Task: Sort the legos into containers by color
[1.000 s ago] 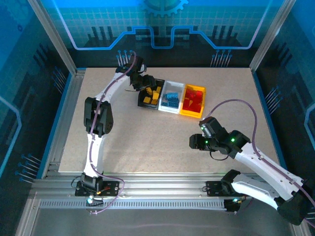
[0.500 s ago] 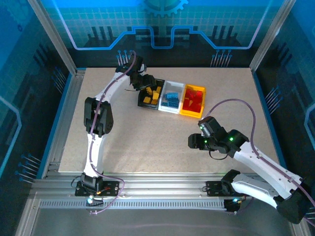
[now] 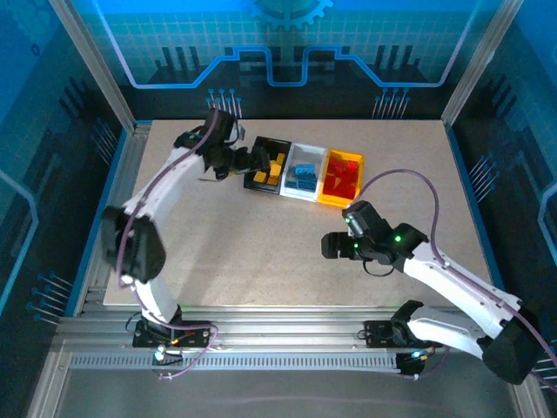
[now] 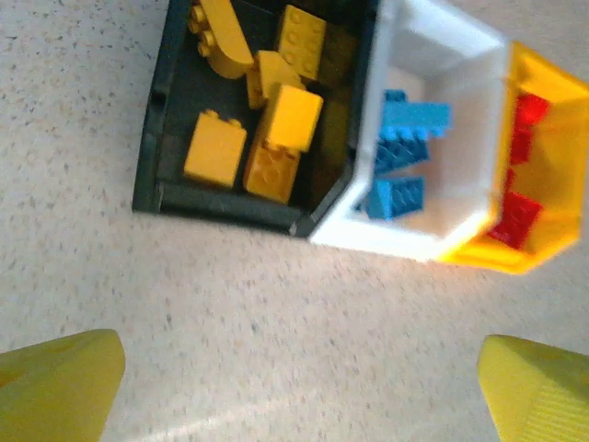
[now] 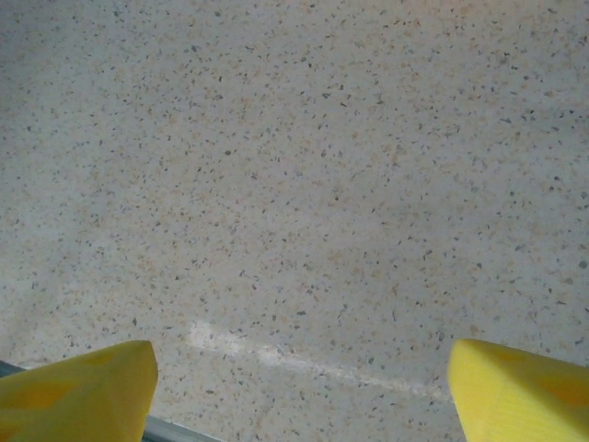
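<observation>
No legible text, label, brand or number found. Only sign-like mark noted: gear emblem (image 3: 291,9) printed on blue back panel (image 3: 392,35), top centre, with circuit-line pattern below. Studs on bricks too blurred for any lettering to be read.

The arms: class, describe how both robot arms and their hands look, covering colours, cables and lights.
The left arm and right arm are white links joined by bulky black joints. A thin purple cable runs along each. A small green light glows near the right wrist. The left hand and right hand each end in two blunt yellow fingers.
</observation>
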`<state>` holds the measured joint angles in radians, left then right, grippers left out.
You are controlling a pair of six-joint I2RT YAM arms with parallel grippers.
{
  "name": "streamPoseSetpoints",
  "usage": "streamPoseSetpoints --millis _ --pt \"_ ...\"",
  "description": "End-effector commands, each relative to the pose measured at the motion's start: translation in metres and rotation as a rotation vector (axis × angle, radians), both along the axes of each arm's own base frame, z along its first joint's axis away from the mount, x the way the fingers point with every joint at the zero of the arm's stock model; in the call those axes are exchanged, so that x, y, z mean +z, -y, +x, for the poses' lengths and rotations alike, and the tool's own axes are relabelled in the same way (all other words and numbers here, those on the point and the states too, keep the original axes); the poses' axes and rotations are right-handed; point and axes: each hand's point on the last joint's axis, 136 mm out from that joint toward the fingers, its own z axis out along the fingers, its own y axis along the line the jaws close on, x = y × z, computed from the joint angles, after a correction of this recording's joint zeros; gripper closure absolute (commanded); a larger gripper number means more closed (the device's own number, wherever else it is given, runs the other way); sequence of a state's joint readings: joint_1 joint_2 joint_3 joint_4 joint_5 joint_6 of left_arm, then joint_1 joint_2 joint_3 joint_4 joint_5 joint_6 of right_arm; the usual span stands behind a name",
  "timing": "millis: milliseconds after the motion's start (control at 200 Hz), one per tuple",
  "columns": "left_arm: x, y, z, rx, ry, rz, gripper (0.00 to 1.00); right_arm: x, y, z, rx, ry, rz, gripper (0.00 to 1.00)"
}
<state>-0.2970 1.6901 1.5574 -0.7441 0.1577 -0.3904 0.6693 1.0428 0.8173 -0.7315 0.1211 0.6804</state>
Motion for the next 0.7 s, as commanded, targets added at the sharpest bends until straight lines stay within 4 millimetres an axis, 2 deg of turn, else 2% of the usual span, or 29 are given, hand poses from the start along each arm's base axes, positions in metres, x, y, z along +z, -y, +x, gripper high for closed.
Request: streamPoseSetpoints --millis 0,30,45,105,200,285,375,450,505,640,695 --pt "0.01 -0.013 -0.044 -0.009 0.037 0.025 0.01 0.018 -0.009 0.023 0.054 0.102 -0.027 0.14" --pt "0.011 -0.018 -0.056 -0.007 0.046 0.032 0.01 0.016 -0.008 0.028 0.063 0.111 -0.041 0.13" --pt "0.013 -0.021 -0.061 -0.005 0.056 0.037 0.01 0.026 -0.011 0.035 0.064 0.138 -0.032 0.12" --pt "0.013 -0.038 -0.079 0.017 0.082 0.087 0.01 0.035 -0.013 0.052 0.083 0.187 -0.045 0.09" --pt "0.021 -0.066 -0.096 0.066 0.151 0.168 0.01 0.045 -0.008 0.085 0.138 0.271 -0.108 0.05" --pt "0.023 -0.083 -0.1 0.09 0.245 0.223 0.01 0.043 0.024 0.125 0.072 0.304 -0.203 0.0" --pt "0.014 -0.09 -0.105 0.058 0.354 0.27 0.01 0.035 0.077 0.167 -0.081 0.278 -0.182 0.0" --pt "0.018 -0.099 -0.111 0.08 0.459 0.288 0.01 0.029 0.115 0.192 -0.183 0.27 -0.163 0.0" --pt "0.02 -0.105 -0.116 0.102 0.53 0.298 0.01 0.026 0.131 0.205 -0.212 0.306 -0.175 0.0" --pt "0.018 -0.133 -0.128 0.235 0.666 0.342 0.01 0.019 0.126 0.226 -0.126 0.458 -0.217 0.0" --pt "0.017 -0.148 -0.132 0.318 0.696 0.363 0.01 0.01 0.125 0.231 -0.098 0.491 -0.232 0.0"
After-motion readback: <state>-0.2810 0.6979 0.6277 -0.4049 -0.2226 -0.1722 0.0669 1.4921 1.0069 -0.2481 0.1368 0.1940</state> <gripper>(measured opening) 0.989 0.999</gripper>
